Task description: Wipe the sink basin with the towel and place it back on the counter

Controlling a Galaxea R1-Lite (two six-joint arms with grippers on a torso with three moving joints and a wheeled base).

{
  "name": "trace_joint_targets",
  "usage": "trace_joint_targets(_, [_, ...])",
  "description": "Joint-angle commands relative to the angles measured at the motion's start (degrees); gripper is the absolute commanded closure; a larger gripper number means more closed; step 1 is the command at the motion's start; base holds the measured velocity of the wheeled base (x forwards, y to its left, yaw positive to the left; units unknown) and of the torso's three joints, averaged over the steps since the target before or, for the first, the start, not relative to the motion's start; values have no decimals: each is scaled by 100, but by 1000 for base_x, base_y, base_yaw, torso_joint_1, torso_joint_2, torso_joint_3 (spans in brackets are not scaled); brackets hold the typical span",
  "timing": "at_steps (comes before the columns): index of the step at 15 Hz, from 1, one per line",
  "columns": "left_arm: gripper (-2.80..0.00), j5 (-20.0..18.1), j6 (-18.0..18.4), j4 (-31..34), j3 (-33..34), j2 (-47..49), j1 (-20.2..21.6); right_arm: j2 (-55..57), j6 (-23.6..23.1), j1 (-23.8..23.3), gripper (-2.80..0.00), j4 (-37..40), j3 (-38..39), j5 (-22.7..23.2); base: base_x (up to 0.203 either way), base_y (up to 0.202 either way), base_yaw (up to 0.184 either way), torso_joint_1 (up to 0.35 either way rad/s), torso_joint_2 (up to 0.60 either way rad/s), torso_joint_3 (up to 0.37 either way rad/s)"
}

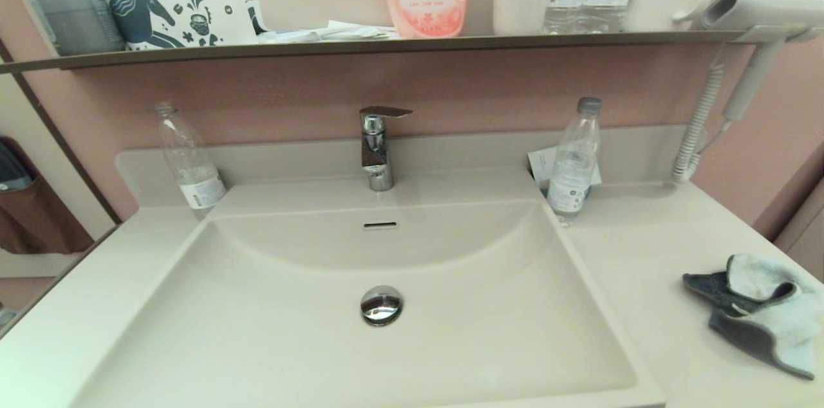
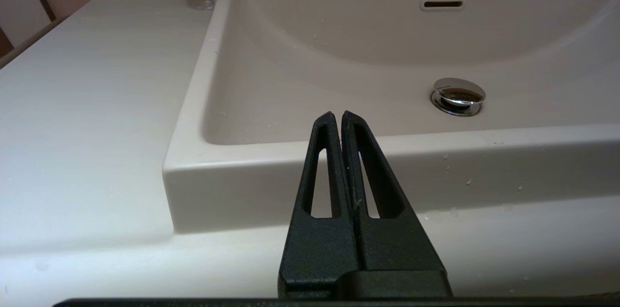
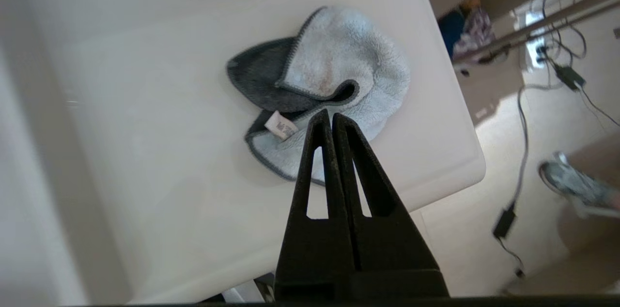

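R gripper clenched, empty, poised above crumpled fluffy pale-blue microfibre towel for pickup. L gripper clenched, parked before cream-white rectangular sink basin.

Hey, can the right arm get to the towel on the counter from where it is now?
Probably yes. The right gripper hangs above the towel, fingers shut, with nothing between them; it lies crumpled on the counter right of the sink basin. The fingers must open first.
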Motion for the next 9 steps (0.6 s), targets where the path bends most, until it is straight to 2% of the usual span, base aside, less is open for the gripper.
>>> trace_joint_targets(1, [0, 0, -3, -3, 0, 1, 2, -722, 47, 144, 0, 13, 24, -68, 0, 0, 0, 0, 0, 0])
trace_joint_targets(3, [0, 0, -3, -3, 0, 1, 2, -1494, 80, 129, 0, 9, 143, -131, 0, 0, 0, 0, 0, 0])
trace_joint_targets(5, [0, 0, -3, -3, 0, 1, 2, -2486, 72, -87, 0, 12, 367, -143, 0, 0, 0, 0, 0, 0])
trace_joint_targets(9, [0, 0, -3, -3, 0, 1, 2, -4799, -191, -580, 0, 2, 1274, -137, 0, 0, 0, 0, 0, 0])
